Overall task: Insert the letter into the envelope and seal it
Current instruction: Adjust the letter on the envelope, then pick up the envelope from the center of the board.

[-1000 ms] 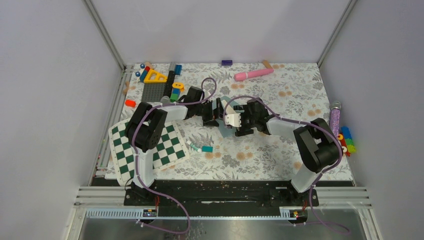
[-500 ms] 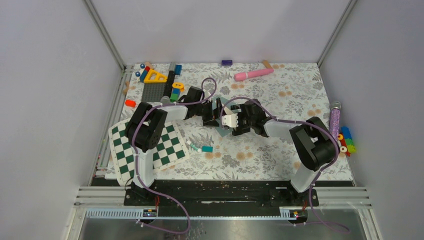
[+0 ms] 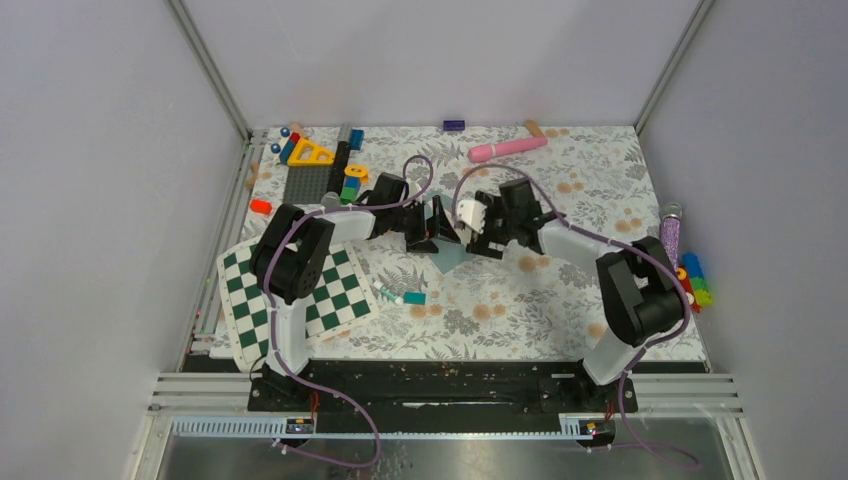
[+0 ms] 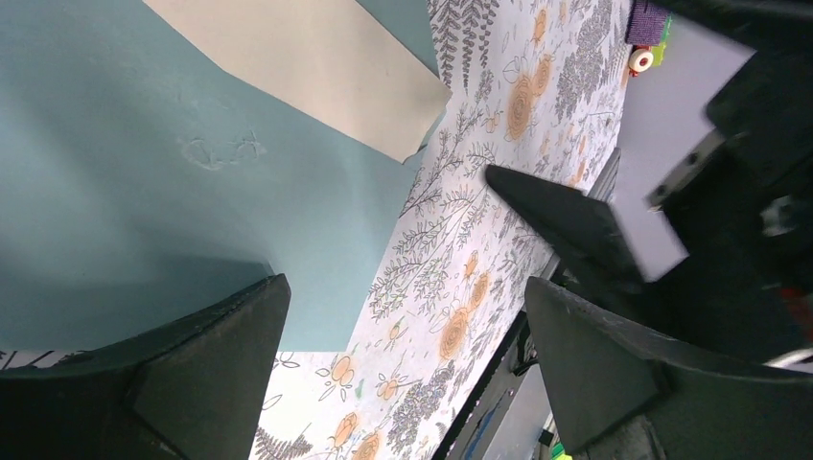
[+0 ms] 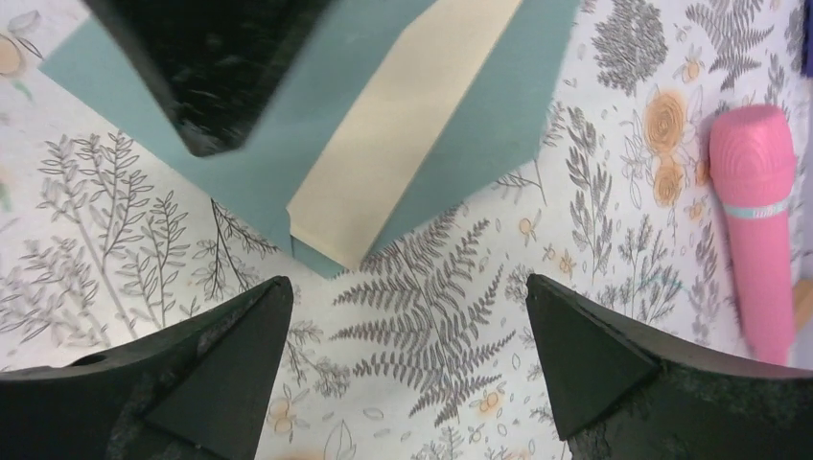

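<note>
Left wrist: envelope [image 4: 115, 211] bears a faint embossed mark [image 4: 220, 150], perhaps letters; left gripper [image 4: 403, 355] and right gripper [image 5: 403, 374] both spread.

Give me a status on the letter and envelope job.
Done: the letter lies tucked against the envelope, showing as a cream band between teal panels. In hand: both grippers are open, the left gripper over the envelope and the right gripper hovering beside it. Left: a cream corner pokes past the teal edge, so push it fully in, then seal the flap.
</note>
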You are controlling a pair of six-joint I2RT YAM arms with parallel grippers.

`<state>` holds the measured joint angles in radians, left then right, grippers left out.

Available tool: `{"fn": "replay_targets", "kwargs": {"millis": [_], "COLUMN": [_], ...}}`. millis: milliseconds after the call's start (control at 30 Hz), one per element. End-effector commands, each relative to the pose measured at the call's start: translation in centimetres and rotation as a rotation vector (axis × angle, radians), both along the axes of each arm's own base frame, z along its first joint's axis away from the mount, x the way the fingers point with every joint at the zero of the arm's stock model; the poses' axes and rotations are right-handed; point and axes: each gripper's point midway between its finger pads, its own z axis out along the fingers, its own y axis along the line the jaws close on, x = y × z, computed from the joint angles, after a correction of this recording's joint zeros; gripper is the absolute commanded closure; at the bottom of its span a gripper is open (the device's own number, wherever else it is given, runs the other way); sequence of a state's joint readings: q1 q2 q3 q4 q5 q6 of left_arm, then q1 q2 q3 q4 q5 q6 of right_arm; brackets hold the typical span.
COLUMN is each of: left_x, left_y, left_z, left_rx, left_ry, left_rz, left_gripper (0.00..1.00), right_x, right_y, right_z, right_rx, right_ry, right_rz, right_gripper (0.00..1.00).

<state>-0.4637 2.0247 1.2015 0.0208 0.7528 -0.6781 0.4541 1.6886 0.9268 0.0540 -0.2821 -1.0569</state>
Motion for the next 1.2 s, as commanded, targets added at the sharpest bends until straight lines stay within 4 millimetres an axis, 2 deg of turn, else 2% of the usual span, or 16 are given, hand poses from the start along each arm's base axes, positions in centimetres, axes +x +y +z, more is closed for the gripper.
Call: {"fn": "replay_targets", "kwargs": {"millis": [0, 67, 167, 200, 233, 367, 400, 500, 667, 900, 1167], "left_x": [1.3, 1.9, 2.8, 2.9, 3.2, 3.9, 4.0, 4.0, 3.3, 2.6, 1.8], "left_y": [0.3, 0.6, 1.2, 1.6, 2.0, 4.2, 4.9, 7.0, 9.2, 9.6, 9.5], "left_z": [3.5, 5.2, 7.8, 8.3, 8.9, 9.5, 9.2, 7.6, 4.7, 1.9, -1.1], "left_rx": [-0.071, -0.116, -0.167, -0.174, -0.177, -0.131, -0.104, -0.018, 0.054, 0.075, 0.131], "left_ry": [-0.090, -0.114, -0.155, -0.167, -0.181, -0.219, -0.224, -0.220, -0.175, -0.131, -0.075], "left_rz": [-0.009, -0.003, 0.006, 0.007, 0.012, 0.033, 0.036, 0.041, 0.049, 0.073, 0.090], "left_gripper": [0.01, 0.01, 0.01, 0.01, 0.01, 0.01, 0.01, 0.01, 0.01, 0.01, 0.01], "right_x": [-1.9, -1.8, 0.0, 0.1, 1.1, 1.2, 1.0, 2.5, 4.2, 3.4, 2.7], "right_y": [-1.0, -1.4, -1.6, -1.6, -1.2, 1.6, 2.3, 3.5, 3.3, 3.3, 3.7], "right_z": [4.6, 5.7, 7.6, 7.5, 8.5, 9.7, 9.7, 8.6, 4.9, 0.9, -1.4], "right_rx": [0.188, 0.254, 0.337, 0.365, 0.400, 0.502, 0.526, 0.567, 0.536, 0.477, 0.444], "right_ry": [0.244, 0.316, 0.398, 0.458, 0.496, 0.830, 0.916, 1.043, 1.111, 1.184, 1.290], "right_rz": [-0.073, -0.112, -0.211, -0.259, -0.292, -0.361, -0.376, -0.483, -0.657, -0.746, -0.844], "right_gripper": [0.00, 0.00, 0.00, 0.00, 0.00, 0.00, 0.00, 0.00, 0.00, 0.00, 0.00]}}
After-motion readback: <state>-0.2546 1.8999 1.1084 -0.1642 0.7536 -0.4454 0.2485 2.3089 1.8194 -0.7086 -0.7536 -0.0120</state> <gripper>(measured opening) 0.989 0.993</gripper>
